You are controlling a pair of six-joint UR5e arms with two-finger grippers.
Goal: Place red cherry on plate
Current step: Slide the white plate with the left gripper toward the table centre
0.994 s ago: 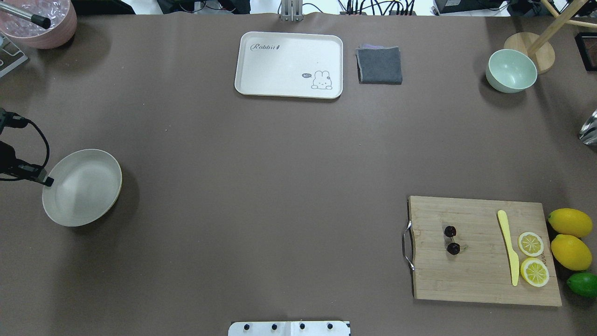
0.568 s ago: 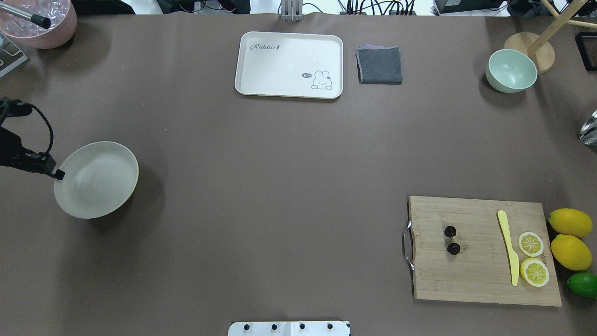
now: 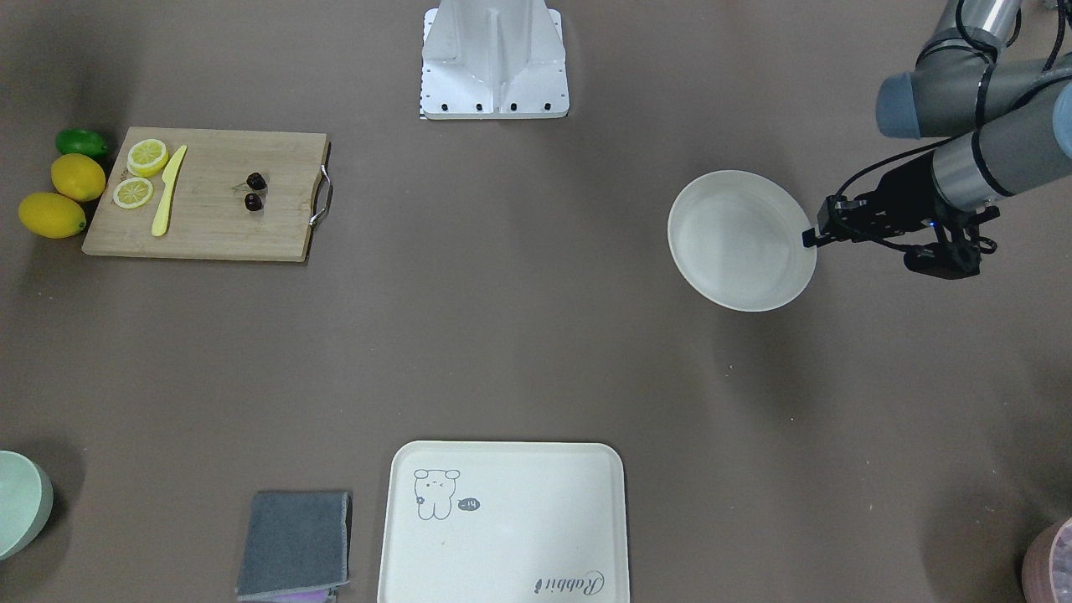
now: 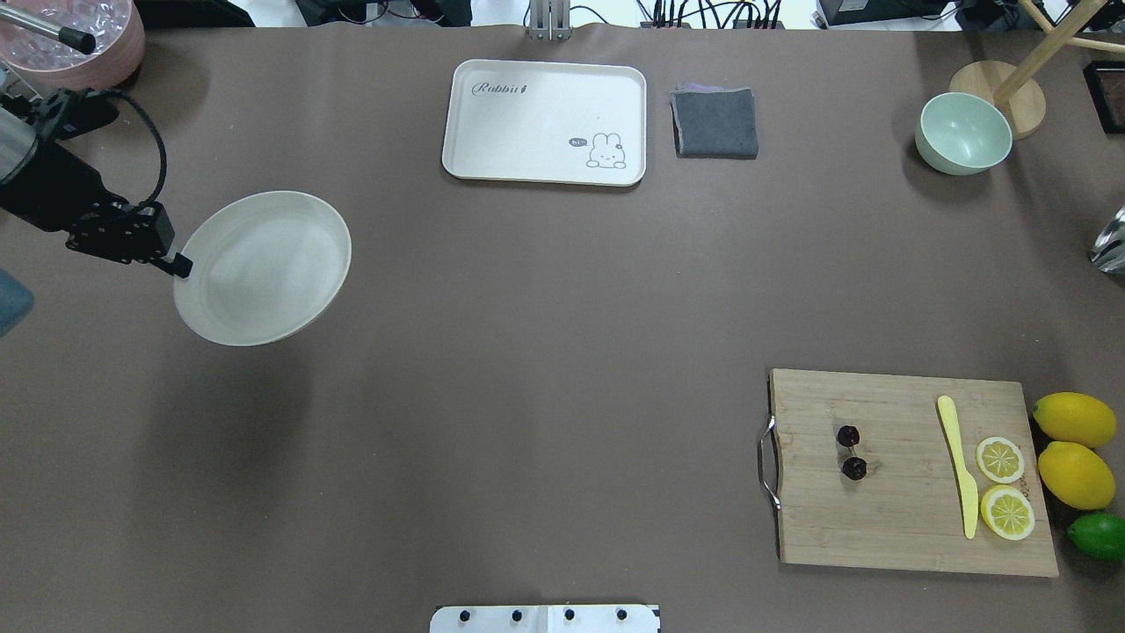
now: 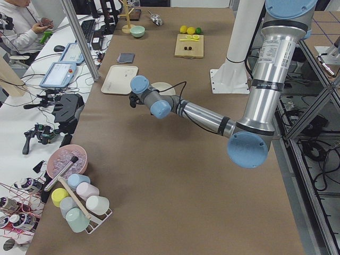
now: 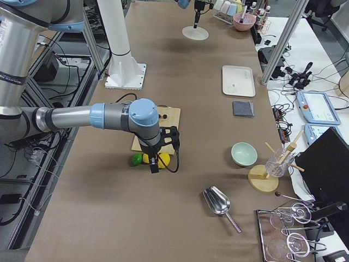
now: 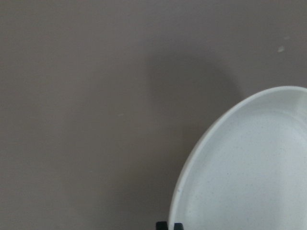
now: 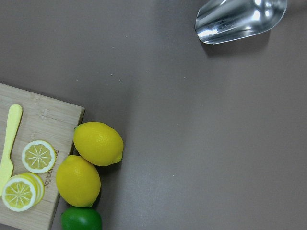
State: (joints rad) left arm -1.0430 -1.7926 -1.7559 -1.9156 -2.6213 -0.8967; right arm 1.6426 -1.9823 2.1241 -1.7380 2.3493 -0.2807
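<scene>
The red cherry [image 4: 853,468], a tiny dark pair on one stem, lies on the wooden cutting board [image 4: 879,527] at the right front; it also shows as the cherry [image 3: 252,201] in the front-facing view. The cream-white plate [image 4: 272,264] hangs above the table at the left, its shadow cast below it. My left gripper [image 4: 180,264] is shut on its near rim, seen too as the gripper [image 3: 809,237] and plate [image 3: 737,251]. The left wrist view shows the plate [image 7: 249,172] from above. My right gripper [image 6: 154,166] hovers by the lemons; whether it is open or shut I cannot tell.
A yellow knife [image 4: 960,470], lemon slices [image 4: 1000,459], two lemons [image 4: 1074,420] and a lime [image 4: 1099,534] crowd the board's right side. At the back stand a rabbit tray [image 4: 545,105], a grey cloth [image 4: 714,123] and a green bowl [image 4: 962,132]. A metal scoop [image 8: 240,19] lies beyond the lemons.
My left gripper has carried the plate toward the table's far side and to the right, with its shadow farther beneath it. The cherries and the board have not moved.
</scene>
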